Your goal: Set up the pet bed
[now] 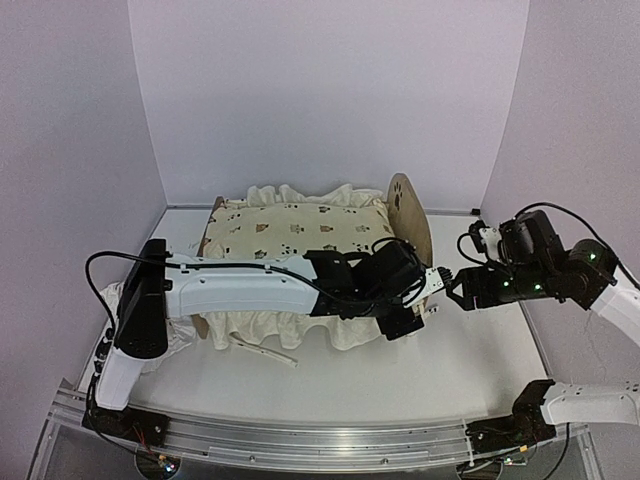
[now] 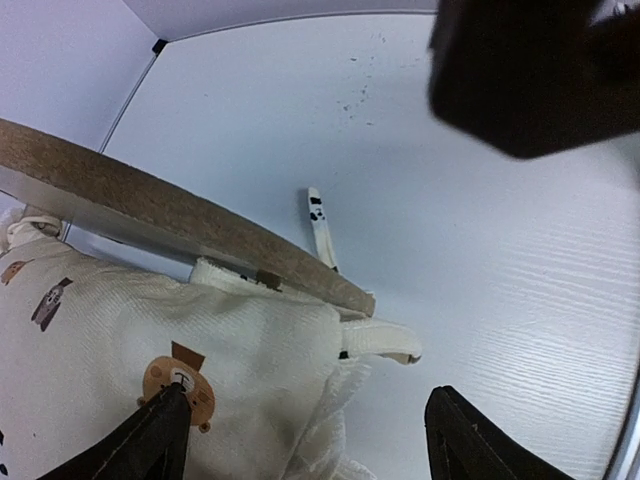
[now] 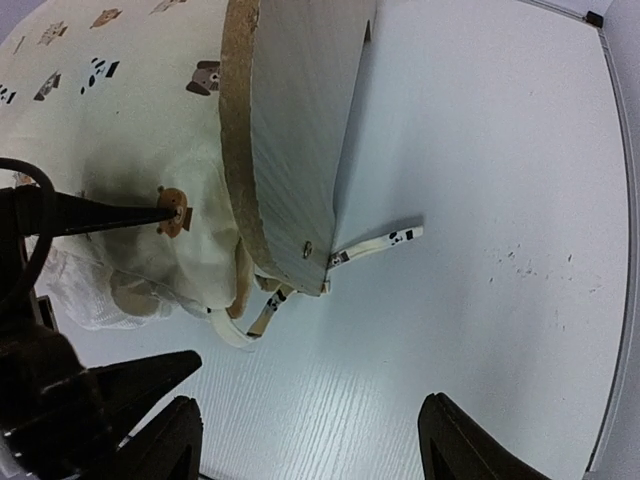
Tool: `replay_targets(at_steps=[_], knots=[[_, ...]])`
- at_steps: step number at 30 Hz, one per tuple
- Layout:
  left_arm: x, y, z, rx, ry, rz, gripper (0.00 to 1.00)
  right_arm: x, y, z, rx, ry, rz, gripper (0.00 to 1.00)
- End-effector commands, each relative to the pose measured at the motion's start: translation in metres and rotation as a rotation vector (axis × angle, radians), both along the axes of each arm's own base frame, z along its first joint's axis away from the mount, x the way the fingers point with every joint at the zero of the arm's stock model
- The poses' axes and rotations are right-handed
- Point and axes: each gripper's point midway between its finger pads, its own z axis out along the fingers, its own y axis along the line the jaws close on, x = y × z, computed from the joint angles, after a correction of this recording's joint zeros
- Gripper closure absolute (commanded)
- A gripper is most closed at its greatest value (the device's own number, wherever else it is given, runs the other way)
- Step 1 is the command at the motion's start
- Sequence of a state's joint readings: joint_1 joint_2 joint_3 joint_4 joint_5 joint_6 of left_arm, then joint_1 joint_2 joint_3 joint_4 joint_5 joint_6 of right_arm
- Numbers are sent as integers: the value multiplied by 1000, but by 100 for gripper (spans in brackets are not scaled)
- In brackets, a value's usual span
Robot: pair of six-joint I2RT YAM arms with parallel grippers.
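Pet bed [image 1: 408,205] on white table [image 1: 450,350], pale walls [image 1: 330,90].

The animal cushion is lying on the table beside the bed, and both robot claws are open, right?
No. The cushion lies on top of the pet bed, hanging over its sides; the top external view shows it. The left gripper and right gripper are both open, as you said.

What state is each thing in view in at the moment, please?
pet bed, upright on the table, cushion laid on it
cushion, spread over the bed, ruffle hanging over the near side
cushion tie, untied, lying loose on the table
left tool, open, touching the cushion
right tool, open, holding nothing
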State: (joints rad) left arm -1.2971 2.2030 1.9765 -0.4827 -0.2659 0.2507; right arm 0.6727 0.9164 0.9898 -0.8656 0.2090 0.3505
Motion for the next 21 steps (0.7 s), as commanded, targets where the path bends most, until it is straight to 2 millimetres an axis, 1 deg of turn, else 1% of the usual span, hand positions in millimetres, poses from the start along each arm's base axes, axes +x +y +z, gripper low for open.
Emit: replay_targets(at_steps=[1, 3, 8, 10, 12, 14, 15, 18, 21], knots=[[25, 2, 14, 34, -136, 62, 25, -7, -1, -3, 11, 20, 3, 25], [30, 2, 10, 50, -160, 79, 33, -7, -2, -4, 12, 20, 4, 25], [38, 1, 10, 48, -205, 111, 76, -11, -1, -7, 20, 31, 15, 26], [39, 3, 18, 24, -214, 125, 90, -14, 2, -10, 32, 44, 35, 26], [39, 6, 36, -33, -224, 136, 100, -17, 8, -12, 48, 59, 58, 26], [38, 12, 56, -100, -236, 146, 100, -19, 16, -13, 79, 68, 98, 26], [37, 16, 71, -136, -242, 153, 100, -21, 21, -14, 97, 73, 120, 26], [37, 28, 102, -213, -251, 180, 100, -24, 38, -11, 165, 78, 193, 26], [37, 43, 124, -265, -261, 203, 100, -24, 52, -5, 218, 64, 249, 28]])
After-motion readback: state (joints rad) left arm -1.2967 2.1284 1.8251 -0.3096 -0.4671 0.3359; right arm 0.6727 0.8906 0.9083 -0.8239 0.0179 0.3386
